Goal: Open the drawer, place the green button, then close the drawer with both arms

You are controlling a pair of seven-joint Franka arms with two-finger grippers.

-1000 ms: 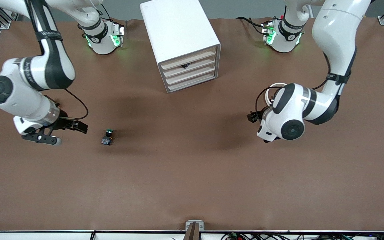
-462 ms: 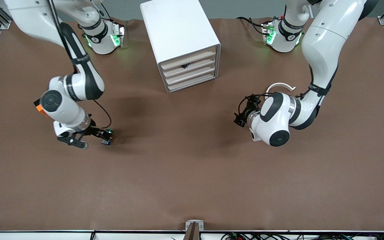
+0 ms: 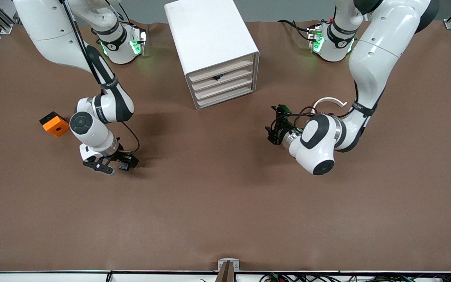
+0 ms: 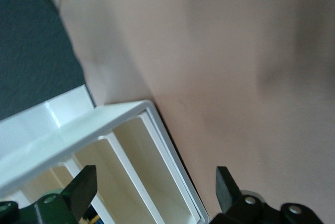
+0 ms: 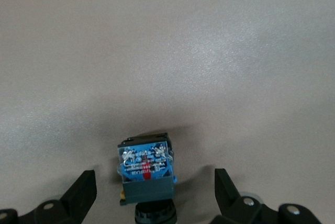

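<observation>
The white cabinet [image 3: 210,39] stands at the middle of the table near the arms' bases. Its four cream drawer fronts [image 3: 222,80] all look shut. The button [image 3: 124,167] lies on its side on the brown table, nearer the front camera than the cabinet, toward the right arm's end. My right gripper [image 3: 115,163] is low over it and open. In the right wrist view the button [image 5: 145,169] lies between the spread fingers [image 5: 82,191], untouched. My left gripper [image 3: 271,131] is open and empty, facing the cabinet, whose drawer fronts [image 4: 131,150] show at the lower left of its wrist view.
An orange block with a black hole [image 3: 54,123] lies on the table beside the right arm's elbow, toward the right arm's end. A small black piece [image 3: 217,77] sits at the cabinet's second drawer front. A white curved piece lies on the table by the left arm's wrist.
The right arm swung in and lowered its open gripper around the button, uncovering the orange block. The left arm turned its gripper closer to the cabinet.
</observation>
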